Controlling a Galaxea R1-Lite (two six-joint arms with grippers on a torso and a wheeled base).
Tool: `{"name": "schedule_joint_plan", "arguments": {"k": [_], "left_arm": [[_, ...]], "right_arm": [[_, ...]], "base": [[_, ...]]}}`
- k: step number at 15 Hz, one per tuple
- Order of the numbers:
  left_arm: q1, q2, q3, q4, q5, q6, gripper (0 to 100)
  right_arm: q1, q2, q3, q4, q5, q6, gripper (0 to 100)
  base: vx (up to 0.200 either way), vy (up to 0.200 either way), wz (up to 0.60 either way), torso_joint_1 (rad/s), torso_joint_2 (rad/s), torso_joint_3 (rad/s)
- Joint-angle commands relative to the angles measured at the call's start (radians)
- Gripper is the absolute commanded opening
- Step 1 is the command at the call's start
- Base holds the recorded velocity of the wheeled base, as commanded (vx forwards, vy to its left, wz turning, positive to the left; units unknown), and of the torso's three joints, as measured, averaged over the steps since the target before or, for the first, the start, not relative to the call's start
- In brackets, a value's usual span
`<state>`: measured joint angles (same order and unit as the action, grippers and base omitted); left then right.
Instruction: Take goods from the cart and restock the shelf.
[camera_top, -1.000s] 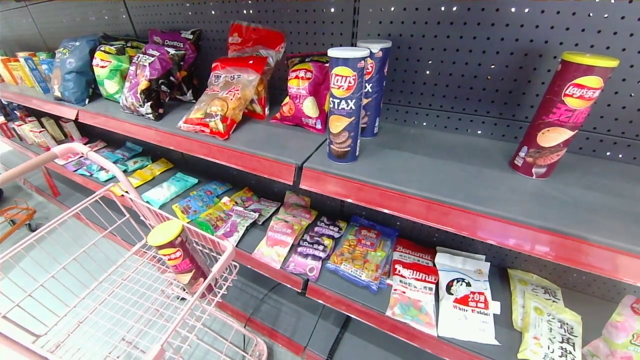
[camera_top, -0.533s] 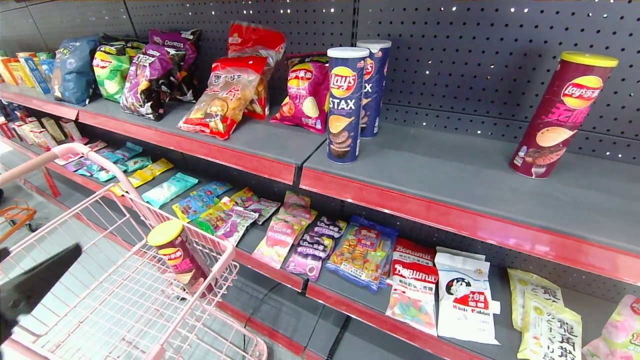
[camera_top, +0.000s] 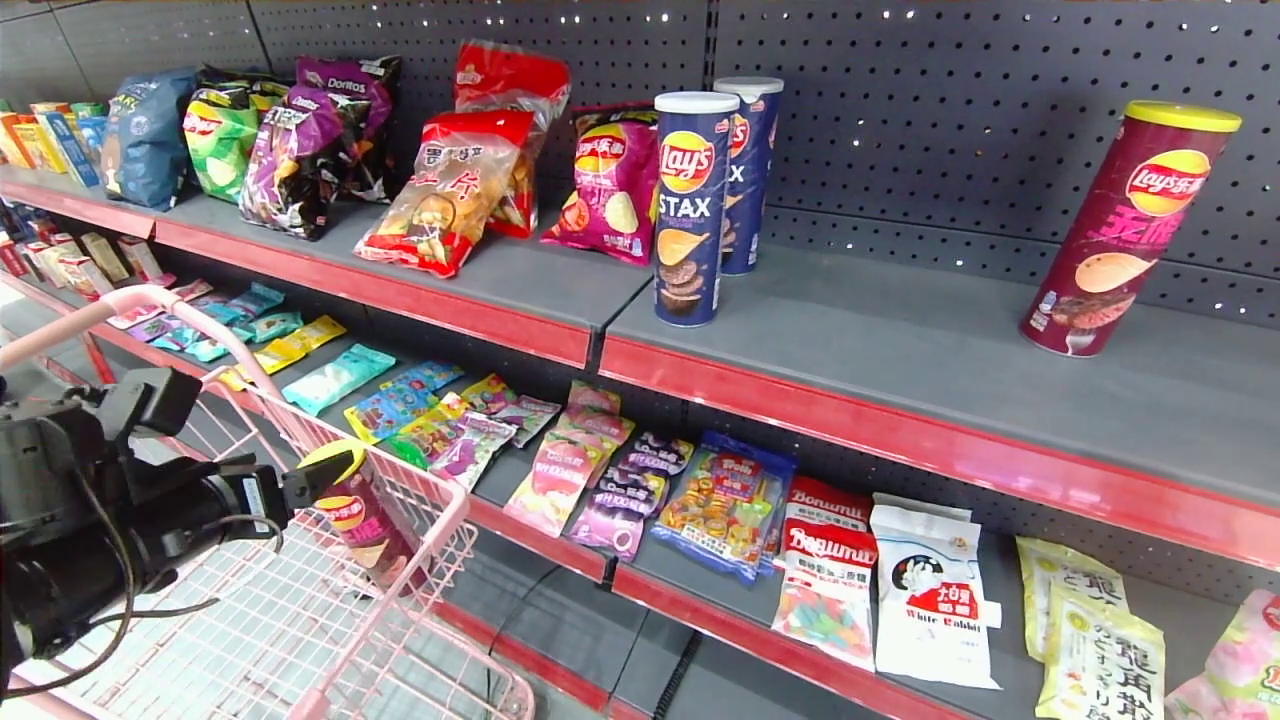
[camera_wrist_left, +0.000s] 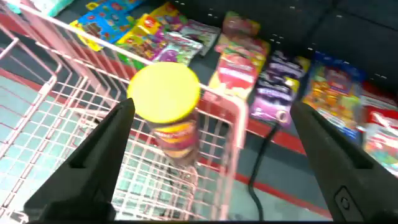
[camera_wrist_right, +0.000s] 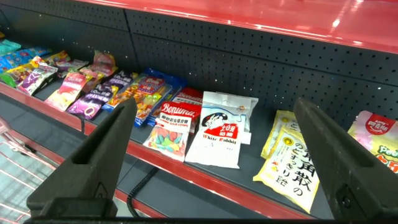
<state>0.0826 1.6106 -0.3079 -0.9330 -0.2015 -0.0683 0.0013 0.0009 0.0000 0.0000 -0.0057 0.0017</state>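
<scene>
A maroon chip can (camera_top: 368, 520) with a yellow lid stands upright in the far right corner of the pink wire cart (camera_top: 230, 610). My left gripper (camera_top: 318, 472) hovers open over the cart, just short of the can's lid. In the left wrist view the can (camera_wrist_left: 168, 109) sits ahead between the spread fingers (camera_wrist_left: 93, 165), nearer one of them and untouched. A matching maroon can (camera_top: 1125, 230) stands tilted on the top shelf (camera_top: 900, 350) at the right. My right gripper (camera_wrist_right: 211, 162) is open and holds nothing, facing the lower shelf's snack packets (camera_wrist_right: 217, 127).
Two blue chip cans (camera_top: 692, 208) and several chip bags (camera_top: 450, 185) fill the top shelf's left and middle. Bare shelf lies between the blue cans and the maroon can. Candy packets (camera_top: 725, 505) line the lower shelf. The cart's handle (camera_top: 120, 310) rises at left.
My left arm has come in from the lower left and moved across the cart up to the can. The cans and shelf goods have not moved.
</scene>
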Motion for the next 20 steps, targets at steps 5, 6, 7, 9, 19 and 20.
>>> {"name": "schedule_joint_plan", "arguments": {"k": [5, 6, 7, 9, 19, 20], "left_arm": [[0.054, 0.262, 0.116, -0.21, -0.01, 0.039, 100], [0.054, 0.308, 0.118, -0.287, -0.009, 0.039, 100], [0.054, 0.35, 0.121, -0.351, -0.012, 0.041, 100], [0.052, 0.422, 0.113, -0.432, -0.012, 0.042, 100], [0.062, 0.64, -0.002, -0.638, -0.024, 0.042, 100], [0.063, 0.643, -0.011, -0.638, -0.024, 0.042, 100]], "right_arm": [[0.0, 0.001, 0.0, 0.0, 0.0, -0.002, 100], [0.0, 0.001, 0.0, 0.0, 0.0, -0.003, 100], [0.0, 0.001, 0.0, 0.0, 0.001, -0.003, 100], [0.0, 0.001, 0.0, 0.0, 0.001, -0.005, 100], [0.0, 0.001, 0.0, 0.0, 0.003, -0.003, 100], [0.0, 0.001, 0.0, 0.0, 0.003, -0.003, 100]], "base": [[0.0, 0.0, 0.0, 0.0, 0.0, 0.0], [0.0, 0.0, 0.0, 0.0, 0.0, 0.0], [0.0, 0.0, 0.0, 0.0, 0.0, 0.0], [0.0, 0.0, 0.0, 0.0, 0.0, 0.0], [0.0, 0.0, 0.0, 0.0, 0.0, 0.0], [0.0, 0.0, 0.0, 0.0, 0.0, 0.0]]}}
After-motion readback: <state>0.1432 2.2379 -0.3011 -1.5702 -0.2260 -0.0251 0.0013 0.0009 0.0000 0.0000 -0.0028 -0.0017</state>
